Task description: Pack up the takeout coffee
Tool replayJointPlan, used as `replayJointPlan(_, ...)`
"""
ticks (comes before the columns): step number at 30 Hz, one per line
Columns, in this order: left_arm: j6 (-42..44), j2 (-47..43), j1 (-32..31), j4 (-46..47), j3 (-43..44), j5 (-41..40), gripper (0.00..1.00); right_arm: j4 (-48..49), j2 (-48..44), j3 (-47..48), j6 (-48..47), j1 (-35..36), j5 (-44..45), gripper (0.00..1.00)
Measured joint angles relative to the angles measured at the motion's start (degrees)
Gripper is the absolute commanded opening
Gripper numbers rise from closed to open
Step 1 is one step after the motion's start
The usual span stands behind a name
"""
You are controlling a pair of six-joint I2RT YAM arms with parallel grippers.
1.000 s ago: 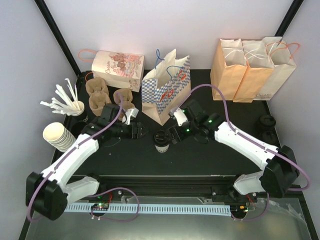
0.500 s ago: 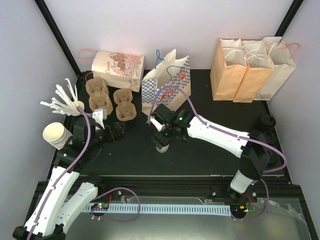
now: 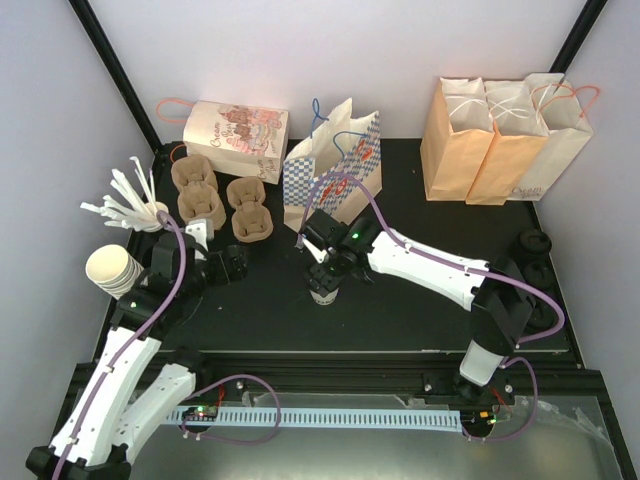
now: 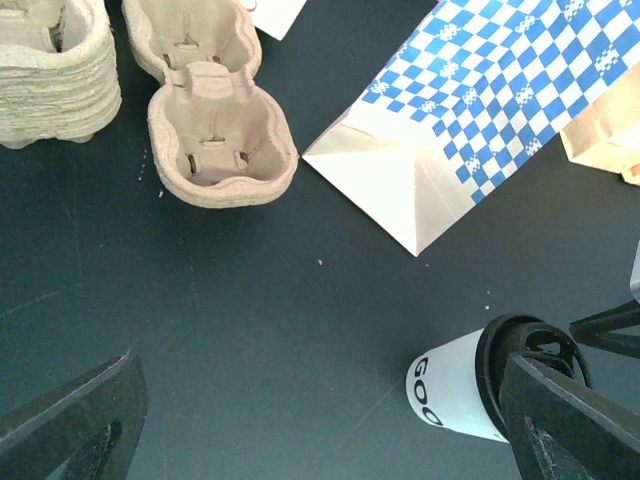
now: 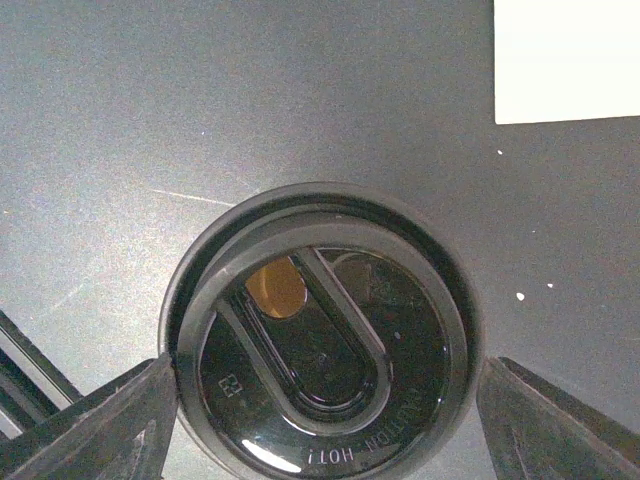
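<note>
The cup (image 3: 323,290) stands upright on the bench (image 3: 420,300), just in front of the checked bag (image 3: 335,180) and well right of the carriers (image 3: 215,195). It wears its black lid (image 5: 320,335), whose sip hole shows a brown liquid beneath, so it likely needs to stay level when moved.

The right gripper (image 3: 327,268) hangs straight over the cup, looking down on the lid. Its fingers (image 5: 90,425) are spread, one on each side of the lid rim and seemingly just short of touching it, which reads as a line-up for a grasp from above around the lid or upper wall. The bag stands open-topped right behind, a short lift away, which is probably why the cup sits there.

The left gripper (image 3: 232,268) waits low over bare bench between the carriers and the cup, facing the cup; its fingers (image 4: 70,425) are wide apart and hold nothing. It keeps clear of the right arm's working space.

Compared with half a second ago, the right gripper has settled slightly lower and closer over the cup, while the left arm has barely moved. A second ago the left arm reached much further toward the centre and the right gripper sat off to the cup's right; the cup itself has not shifted.
</note>
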Motion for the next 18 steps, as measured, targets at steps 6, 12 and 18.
replayJointPlan(6,0.26,0.96,0.0,0.66,-0.48,1.18,0.99,-0.42,0.44,0.0,-0.11,0.02,0.2,0.83)
replayJointPlan(12,0.44,0.94,0.0,1.22,-1.9,1.99,0.99,-0.44,1.27,0.22,-0.11,0.09,0.11,0.8)
replayJointPlan(18,0.96,0.96,0.0,1.53,-2.38,2.97,0.99,-0.48,2.01,1.09,-0.15,0.15,0.22,0.72)
